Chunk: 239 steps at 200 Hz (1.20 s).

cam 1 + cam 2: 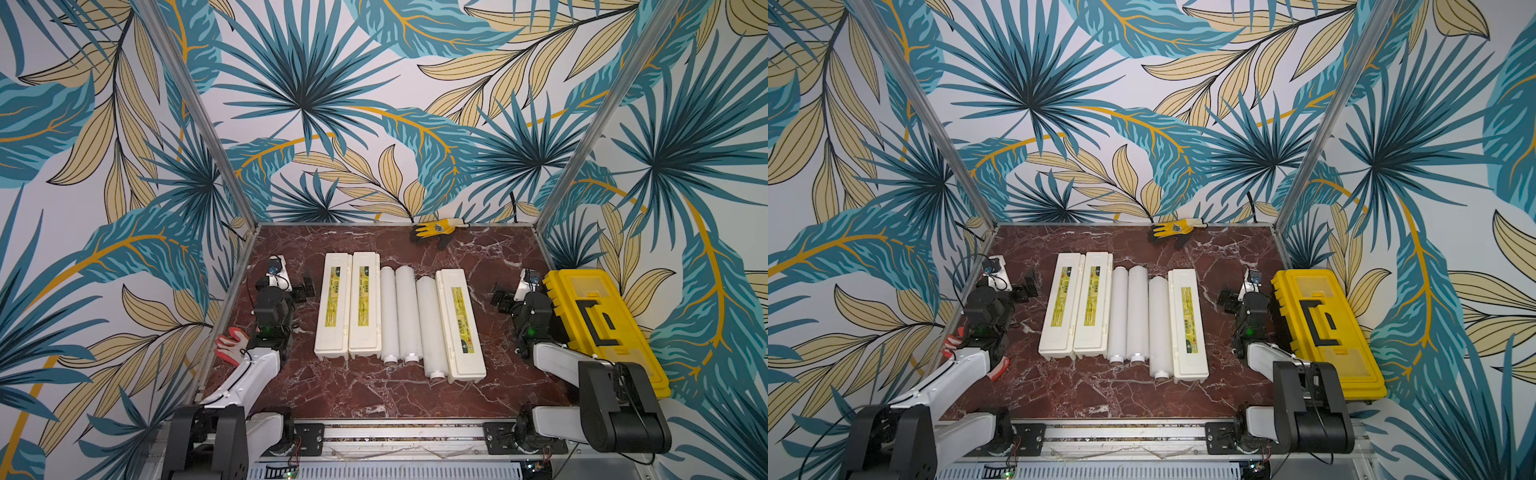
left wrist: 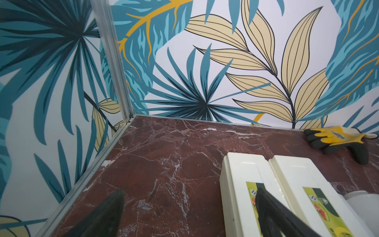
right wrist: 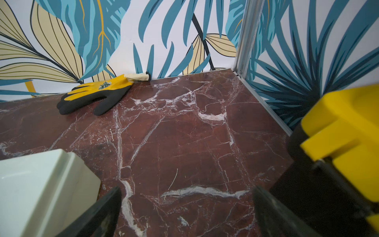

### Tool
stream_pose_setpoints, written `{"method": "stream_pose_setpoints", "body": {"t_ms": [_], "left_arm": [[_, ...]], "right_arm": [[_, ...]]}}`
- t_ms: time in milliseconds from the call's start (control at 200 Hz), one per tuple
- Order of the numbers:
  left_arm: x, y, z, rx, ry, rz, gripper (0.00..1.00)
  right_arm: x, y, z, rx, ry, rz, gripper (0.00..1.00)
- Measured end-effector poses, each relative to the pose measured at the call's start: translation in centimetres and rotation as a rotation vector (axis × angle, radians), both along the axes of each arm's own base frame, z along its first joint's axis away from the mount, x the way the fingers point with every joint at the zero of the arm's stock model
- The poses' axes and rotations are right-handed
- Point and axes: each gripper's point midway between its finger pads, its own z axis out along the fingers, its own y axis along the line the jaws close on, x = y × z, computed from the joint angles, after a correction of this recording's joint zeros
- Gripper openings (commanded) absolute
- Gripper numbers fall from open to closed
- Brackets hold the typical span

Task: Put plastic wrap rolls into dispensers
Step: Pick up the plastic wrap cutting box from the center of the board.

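Both top views: nothing is loaded yet. Three plastic wrap rolls are laid on the table between the closed dispensers. Left gripper and right gripper are spread wide and empty — all three insertions remain.

I see a yellow toolbox with a black handle lying shut along the right edge of the red marble table. A yellow-and-black work glove lies flat at the far edge, its cuff against the back wall. A red-and-white glove sits at the left edge, partly hidden from me. Leaf-patterned wallpaper in teal, beige and yellow covers all three walls, with aluminium posts at the far corners.
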Motion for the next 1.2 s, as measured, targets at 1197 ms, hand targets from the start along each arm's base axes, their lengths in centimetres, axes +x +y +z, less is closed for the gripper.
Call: {"method": "stream_pose_setpoints", "body": {"t_ms": [1197], "left_arm": [[2.7,-15.9,1.0,-0.439,0.458,-0.486,0.99]], "right_arm": [[0.5,13.5,-0.6,0.166,0.774,0.145,1.00]]}}
